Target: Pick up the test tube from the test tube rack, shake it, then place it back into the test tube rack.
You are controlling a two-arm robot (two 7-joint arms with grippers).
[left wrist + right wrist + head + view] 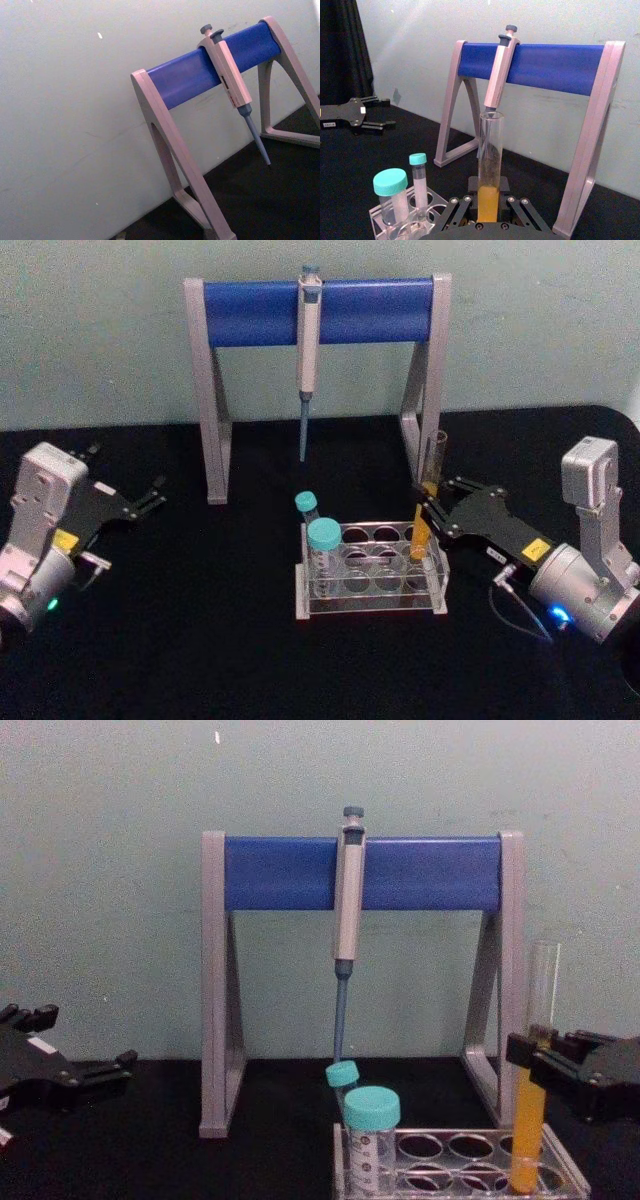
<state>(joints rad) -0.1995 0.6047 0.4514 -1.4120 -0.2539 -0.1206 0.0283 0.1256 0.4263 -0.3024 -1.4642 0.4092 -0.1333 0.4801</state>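
1. While the right gripper (432, 502) reaches in from the right side of the black table (180, 640), its fingers are closed on the test tube (530, 1120), gripping it about halfway up, just at the top of the orange-yellow liquid
2. The test tube stands upright with its lower end in a right-hand hole at the back of the test tube rack (372, 598), and its open clear top rises well above the fingers; in the right wrist view the tube (489, 170) sits squarely between the two black finger linkages
3. The right arm lies low and angled inward towards the rack, its silver wrist body off to the right and its black fingers pointing left and slightly away from the robot
4. Two teal-capped tubes (318, 538) stand in the rack's left-hand holes, one wider and nearer, one slimmer behind it; whether the test tube's tip touches the rack's floor is hard to make out through the clear plastic
5. The left gripper (155, 492) rests idle at the table's left side, well apart from the rack, its fingers spread apart with nothing between them
6. Farther back, the grey-and-blue pipette stand (250, 312) straddles the table's rear edge, with a pipette (308, 350) hanging from its bar, tip down
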